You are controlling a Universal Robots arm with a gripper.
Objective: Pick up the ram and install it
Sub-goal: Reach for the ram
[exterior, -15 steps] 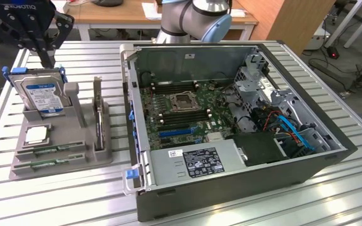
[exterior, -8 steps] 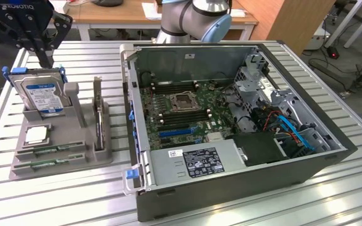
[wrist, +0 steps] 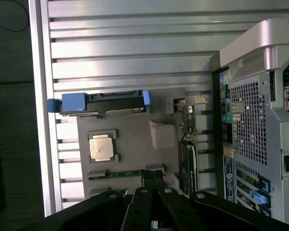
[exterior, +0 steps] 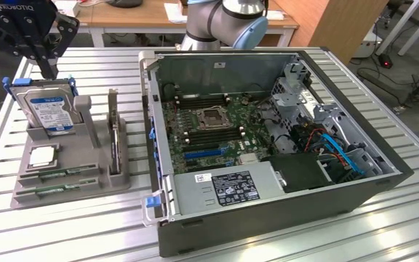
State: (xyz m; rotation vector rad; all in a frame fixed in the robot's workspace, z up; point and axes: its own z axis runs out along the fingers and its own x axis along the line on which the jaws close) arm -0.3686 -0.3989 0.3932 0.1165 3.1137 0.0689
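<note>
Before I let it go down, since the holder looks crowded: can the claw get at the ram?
Probably yes. The ram lies uncovered in the grey holder's low step, apart from the upright hard drive and card. The claw hangs above, shut, so it would have to open.

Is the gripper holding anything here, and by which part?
Nothing. The gripper is shut with nothing between its fingers, above the tray; the ram lies in its slot.

Gripper [exterior: 48,72] cropped by exterior view's edge; ram [wrist: 116,174] partly hidden behind fingers [wrist: 147,182].
</note>
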